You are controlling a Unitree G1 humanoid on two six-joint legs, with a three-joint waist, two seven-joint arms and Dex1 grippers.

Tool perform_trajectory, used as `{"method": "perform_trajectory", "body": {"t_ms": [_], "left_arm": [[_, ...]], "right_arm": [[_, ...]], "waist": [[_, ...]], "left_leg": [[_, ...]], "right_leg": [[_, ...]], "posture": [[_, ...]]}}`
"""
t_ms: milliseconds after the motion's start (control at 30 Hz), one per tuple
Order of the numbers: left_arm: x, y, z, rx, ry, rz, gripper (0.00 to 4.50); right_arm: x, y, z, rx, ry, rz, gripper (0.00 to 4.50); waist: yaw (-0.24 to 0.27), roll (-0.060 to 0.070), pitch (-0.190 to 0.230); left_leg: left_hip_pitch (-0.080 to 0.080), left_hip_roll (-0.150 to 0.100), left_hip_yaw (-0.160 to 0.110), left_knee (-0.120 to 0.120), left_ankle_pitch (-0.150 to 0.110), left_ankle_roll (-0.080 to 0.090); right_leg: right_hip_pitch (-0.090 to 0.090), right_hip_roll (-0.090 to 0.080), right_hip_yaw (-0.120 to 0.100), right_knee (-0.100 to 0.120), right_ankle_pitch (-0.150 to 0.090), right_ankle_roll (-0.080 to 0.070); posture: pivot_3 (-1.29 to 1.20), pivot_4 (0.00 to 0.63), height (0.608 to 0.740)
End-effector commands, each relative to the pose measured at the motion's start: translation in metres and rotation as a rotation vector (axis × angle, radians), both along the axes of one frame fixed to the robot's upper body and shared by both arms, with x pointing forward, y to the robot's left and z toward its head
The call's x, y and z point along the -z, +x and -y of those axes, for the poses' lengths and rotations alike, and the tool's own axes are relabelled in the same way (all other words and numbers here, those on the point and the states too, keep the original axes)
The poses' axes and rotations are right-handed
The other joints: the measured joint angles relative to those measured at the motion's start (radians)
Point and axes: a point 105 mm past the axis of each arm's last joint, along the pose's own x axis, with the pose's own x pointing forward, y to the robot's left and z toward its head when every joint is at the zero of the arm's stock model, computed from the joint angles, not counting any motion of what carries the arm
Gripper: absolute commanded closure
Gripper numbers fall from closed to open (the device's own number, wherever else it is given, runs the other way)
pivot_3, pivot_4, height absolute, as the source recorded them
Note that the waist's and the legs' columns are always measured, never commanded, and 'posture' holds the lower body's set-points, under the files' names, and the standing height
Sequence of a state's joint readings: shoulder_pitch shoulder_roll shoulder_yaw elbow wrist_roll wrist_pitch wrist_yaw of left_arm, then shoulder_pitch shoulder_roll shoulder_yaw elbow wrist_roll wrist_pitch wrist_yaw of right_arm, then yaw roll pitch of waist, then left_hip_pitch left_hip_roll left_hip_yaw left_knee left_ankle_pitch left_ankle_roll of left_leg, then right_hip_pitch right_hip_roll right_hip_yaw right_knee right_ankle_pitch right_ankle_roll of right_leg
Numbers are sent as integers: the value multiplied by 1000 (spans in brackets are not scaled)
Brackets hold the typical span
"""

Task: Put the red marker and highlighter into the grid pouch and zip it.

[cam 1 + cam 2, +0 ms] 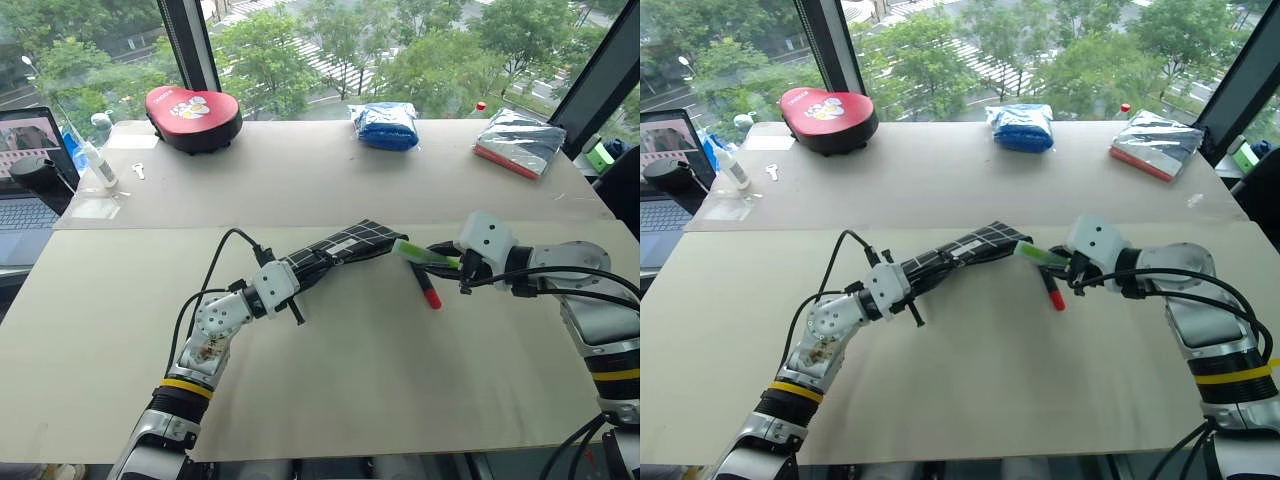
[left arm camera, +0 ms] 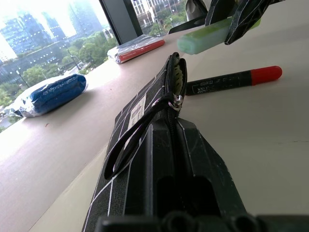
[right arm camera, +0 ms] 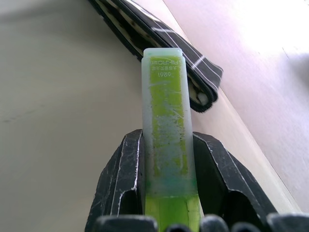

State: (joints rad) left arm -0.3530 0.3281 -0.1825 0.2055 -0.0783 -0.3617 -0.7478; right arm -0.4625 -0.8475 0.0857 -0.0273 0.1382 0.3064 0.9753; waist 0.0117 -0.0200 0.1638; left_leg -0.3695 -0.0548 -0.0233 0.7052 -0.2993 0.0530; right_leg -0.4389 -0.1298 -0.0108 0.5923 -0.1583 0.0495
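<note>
Left tool [image 1: 305,268] is clamped hard on the near end of the grid pouch [image 1: 352,243], jaws fully closed on the fabric. It holds the pouch up off the bench [image 1: 330,400], stretched out toward the right arm. In the left wrist view the pouch [image 2: 145,104] runs straight away from the fingers [image 2: 203,159], with the zipper pull strap [image 2: 133,140] looping loose beside them. The far end of the pouch gapes open; pale lining shows inside the mouth.

Right tool [image 3: 166,183] grips the highlighter [image 3: 165,111], one black finger on each flat side, jaws part-closed to the pen's width. The pale translucent cap end sticks out past the fingertips and points at the pouch mouth. From the head camera the highlighter [image 1: 425,255] tip sits just beside the open end of the pouch, not inside it. Can't tell whether the two touch.

Red marker [image 1: 425,287] lies flat on the bench, under and between the pouch mouth and the right tool, red end toward the robot. Nothing grips it. The left wrist view shows it [image 2: 231,80] lying just past the pouch end.

Far bench strip: red cartoon-print case [image 1: 193,115] at left, blue bag [image 1: 386,124] in the middle, silver packet with red edge [image 1: 519,143] at right. Laptop [image 1: 28,170] off the left edge, small white bottle [image 1: 99,162] near it.
</note>
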Motion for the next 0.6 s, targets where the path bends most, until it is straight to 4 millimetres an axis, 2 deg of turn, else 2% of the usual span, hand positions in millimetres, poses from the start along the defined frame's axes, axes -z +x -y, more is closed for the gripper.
{"method": "perform_trajectory", "body": {"t_ms": [33,367,600], "left_arm": [[-12,-4,5,22,-6,47,4500],[-12,-5,6,27,-8,44,4500],[-12,-4,8,31,-10,43,4500]], "right_arm": [[-12,8,-4,-3,-12,65,3459],[-2,9,-34,-130,-98,65,3459],[15,4,-80,-343,-304,214,3459]], "waist": [[0,0,0],[-1,0,0],[-5,0,0]], "left_leg": [[0,0,0,0,0,0],[0,0,0,0,0,0],[0,0,0,0,1,-1]], "right_leg": [[0,0,0,0,0,0],[0,0,0,0,0,0],[-1,0,0,0,0,0]], "posture": [[0,150,740],[0,150,740],[0,150,740]]}}
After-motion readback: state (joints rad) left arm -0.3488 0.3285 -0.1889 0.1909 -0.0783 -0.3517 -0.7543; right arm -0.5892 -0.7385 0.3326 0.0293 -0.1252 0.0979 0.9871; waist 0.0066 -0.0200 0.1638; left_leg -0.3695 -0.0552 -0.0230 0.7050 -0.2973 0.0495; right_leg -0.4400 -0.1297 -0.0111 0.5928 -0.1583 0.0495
